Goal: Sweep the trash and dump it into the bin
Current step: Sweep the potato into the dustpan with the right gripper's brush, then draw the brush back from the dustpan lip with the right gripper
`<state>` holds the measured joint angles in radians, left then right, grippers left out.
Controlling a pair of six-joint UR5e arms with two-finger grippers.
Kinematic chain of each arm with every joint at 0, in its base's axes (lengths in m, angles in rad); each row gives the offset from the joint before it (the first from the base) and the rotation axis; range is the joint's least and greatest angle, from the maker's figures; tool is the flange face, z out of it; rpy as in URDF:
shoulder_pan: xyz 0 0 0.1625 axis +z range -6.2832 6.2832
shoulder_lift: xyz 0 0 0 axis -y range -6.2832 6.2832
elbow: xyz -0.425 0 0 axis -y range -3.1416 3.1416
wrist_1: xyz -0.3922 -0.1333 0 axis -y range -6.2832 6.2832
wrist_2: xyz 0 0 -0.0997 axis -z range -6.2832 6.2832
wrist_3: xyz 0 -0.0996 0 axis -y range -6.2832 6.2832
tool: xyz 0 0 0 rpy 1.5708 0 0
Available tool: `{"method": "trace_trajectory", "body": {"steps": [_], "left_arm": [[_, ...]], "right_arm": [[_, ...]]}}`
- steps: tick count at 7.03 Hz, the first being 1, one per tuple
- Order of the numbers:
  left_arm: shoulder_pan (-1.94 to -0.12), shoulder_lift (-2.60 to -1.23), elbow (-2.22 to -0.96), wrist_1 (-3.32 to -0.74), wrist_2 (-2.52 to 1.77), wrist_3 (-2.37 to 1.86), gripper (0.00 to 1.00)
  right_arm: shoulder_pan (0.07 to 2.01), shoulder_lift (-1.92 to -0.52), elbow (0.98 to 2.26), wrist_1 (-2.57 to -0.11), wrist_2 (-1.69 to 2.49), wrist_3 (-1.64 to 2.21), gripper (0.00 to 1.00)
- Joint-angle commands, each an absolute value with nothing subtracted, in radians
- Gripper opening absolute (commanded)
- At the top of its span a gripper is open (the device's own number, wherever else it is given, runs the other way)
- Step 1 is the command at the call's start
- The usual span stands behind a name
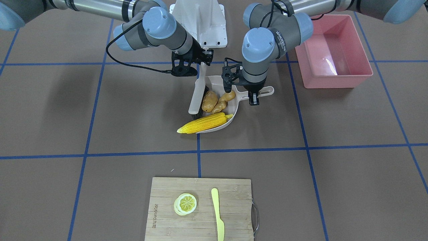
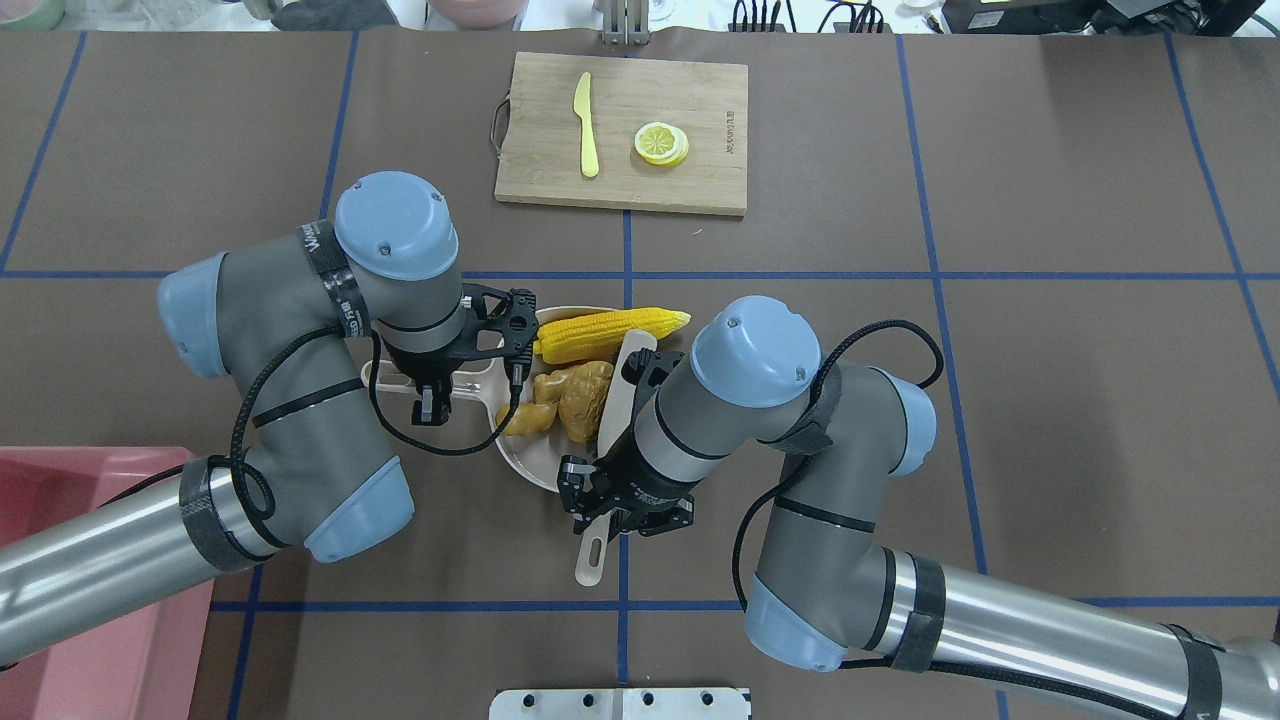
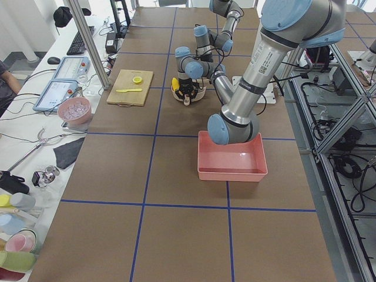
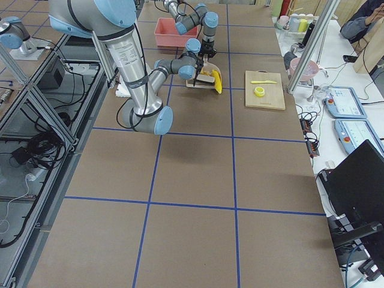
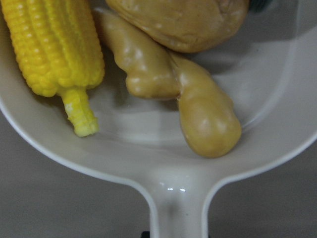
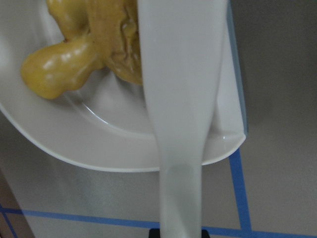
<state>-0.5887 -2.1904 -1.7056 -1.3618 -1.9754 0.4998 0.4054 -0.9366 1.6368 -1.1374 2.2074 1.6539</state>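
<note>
The trash lies in a beige dustpan (image 1: 234,112) at mid-table. The potato (image 1: 209,101) and ginger root (image 1: 224,101) rest inside it. The corn cob (image 1: 204,123) lies across its mouth, with the tip sticking out past the rim. My left gripper (image 1: 253,97) is shut on the dustpan's handle (image 2: 385,375). My right gripper (image 2: 608,518) is shut on the handle of a beige brush (image 2: 622,385), whose head stands against the potato at the pan's side. The pink bin (image 1: 329,82) stands empty on my left, apart from the dustpan.
A bamboo cutting board (image 1: 230,194) sits at the table's far side with a lemon slice (image 1: 185,203) and a pale yellow knife (image 1: 217,209) on it. Blue tape lines cross the brown table. A white mounting plate (image 1: 209,31) is at the robot's base.
</note>
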Motion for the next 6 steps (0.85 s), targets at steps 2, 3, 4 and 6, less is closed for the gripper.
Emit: {"method": "trace_trajectory", "body": {"steps": [2,3,4,6], "left_arm": [[-0.591,-2.181,-1.706,-1.419,-1.977,0.495,0.00],[-0.591,-2.181,-1.706,-1.436,-1.977,0.495,0.00],[-0.592,-2.180,-1.706,-1.456,-1.979,0.494,0.00],[-0.594,-2.175,-1.707,-1.491,-1.979,0.494,0.00]], "right_arm": [[0.419,-0.942,1.673,-1.212,2.215,1.651,0.00],[0.419,-0.946,1.686,-1.236,2.215,1.648,0.00],[0.426,-0.951,1.709,-1.277,2.218,1.646,0.00],[0.429,-0.956,1.749,-1.357,2.218,1.640,0.00]]}}
